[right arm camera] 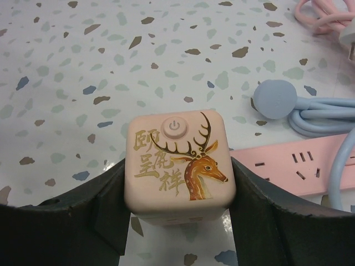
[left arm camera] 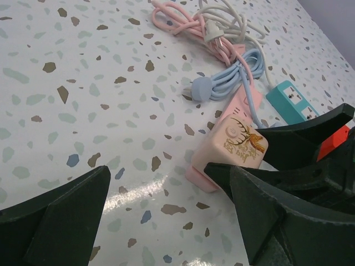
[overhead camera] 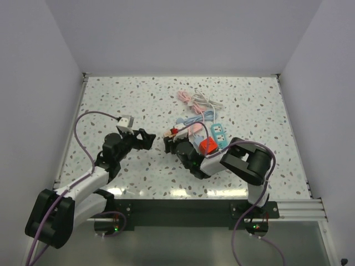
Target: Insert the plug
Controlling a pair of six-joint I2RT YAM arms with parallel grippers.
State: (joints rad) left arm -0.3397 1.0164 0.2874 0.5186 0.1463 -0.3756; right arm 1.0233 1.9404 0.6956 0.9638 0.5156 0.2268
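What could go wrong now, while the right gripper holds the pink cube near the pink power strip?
1. The right gripper holds the pink cube only by two smooth sides, so it may slip or twist when pressed down.
2. The blue cable lies across one end of the pink power strip and could snag or block the approach.
3. The open left gripper hovers close to the right one, so the two may collide.

The table (right arm camera: 66,66) is white with little brown, grey and blue specks. The cube (right arm camera: 180,160) is pale pink, with a brown and gold deer and gold writing on it. There is a pink strip (right arm camera: 299,163), a teal strip (left arm camera: 291,100), a pink cord (left arm camera: 175,18), a blue cord (right arm camera: 321,119) and a white cord (left arm camera: 212,30).
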